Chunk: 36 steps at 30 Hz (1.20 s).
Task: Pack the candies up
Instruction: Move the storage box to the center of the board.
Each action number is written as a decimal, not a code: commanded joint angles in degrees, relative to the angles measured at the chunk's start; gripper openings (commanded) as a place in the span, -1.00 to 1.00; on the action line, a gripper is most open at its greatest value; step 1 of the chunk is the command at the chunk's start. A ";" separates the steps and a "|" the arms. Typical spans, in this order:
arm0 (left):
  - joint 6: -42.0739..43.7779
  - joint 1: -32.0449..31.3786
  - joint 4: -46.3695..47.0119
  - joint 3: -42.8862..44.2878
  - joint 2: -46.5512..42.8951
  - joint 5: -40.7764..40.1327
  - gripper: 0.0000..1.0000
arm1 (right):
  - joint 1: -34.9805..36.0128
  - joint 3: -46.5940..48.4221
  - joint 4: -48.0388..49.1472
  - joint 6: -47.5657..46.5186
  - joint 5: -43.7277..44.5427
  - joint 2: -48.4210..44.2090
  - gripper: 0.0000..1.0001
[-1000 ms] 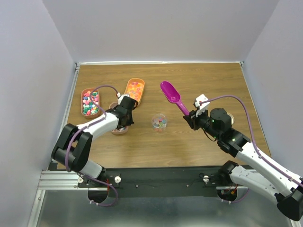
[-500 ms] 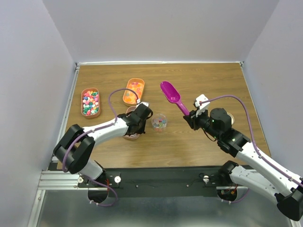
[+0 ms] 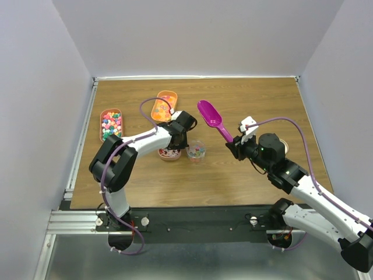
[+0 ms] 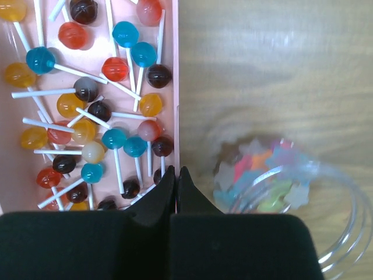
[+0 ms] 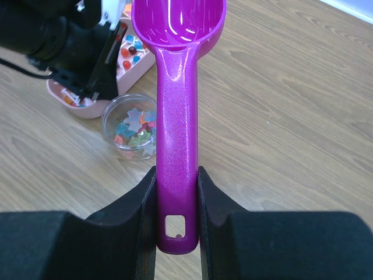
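Over near the middle of the table (image 3: 262,99), the left gripper (image 4: 176,175) is clenched tight on the rim of the lollipop tray (image 4: 174,70), with the jar (image 5: 135,129) just beside it. The jar has a thin layer of star-shaped sweets in the bottom, so it's nowhere near full.

On the other side, the right gripper (image 5: 177,181) is grasping the scoop (image 5: 178,116) by its handle. The bowl points away from the arm and looks lifted off the table. The bowl is empty, not a single sweet in it.

The candies (image 3: 111,125) are piled in the brown tray (image 3: 111,143) at the far left, well apart from the scoop. An orange tray (image 3: 167,98) sits behind the lollipop one, and what's in it is too small to make out.

So this reads as the gap between loads: scoop ready, nothing picked up yet, packing barely started. The next move probably means the scoop has to travel left and dip low into a tray. Then it has to come up level so the tiny sweets don't roll off, and tip over the jar. The tricky bits are that the left arm sits between the scoop and the brown tray, and the jar mouth looks narrow next to the scoop bowl, so spills seem likely. If the left gripper is meant to steady the jar, it has to open up first.
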 commanded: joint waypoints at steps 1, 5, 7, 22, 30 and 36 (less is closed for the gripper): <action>-5.10 3.36 1.49 2.47 3.36 1.49 -1.00 | 0.30 -0.85 2.30 -0.35 -0.04 -0.58 -0.99; -7.21 5.46 4.04 4.22 4.49 3.60 -0.99 | 0.39 -0.76 2.30 -0.35 -0.04 -0.49 -0.99; -7.83 6.17 5.01 5.98 5.11 5.97 -0.85 | 0.30 -0.76 2.22 -0.35 -0.04 -0.40 -0.99; -7.39 8.10 3.52 -0.05 -11.83 2.57 0.11 | 0.30 -0.94 2.30 -0.35 0.22 -1.55 -0.99; -7.04 13.56 5.44 -18.09 -24.06 3.69 0.53 | 0.30 -0.94 2.22 -0.35 -0.04 -1.81 -0.99; -7.48 13.82 11.16 -19.33 -18.62 8.61 0.44 | 0.30 -0.94 2.22 -0.35 -0.13 -1.63 -0.99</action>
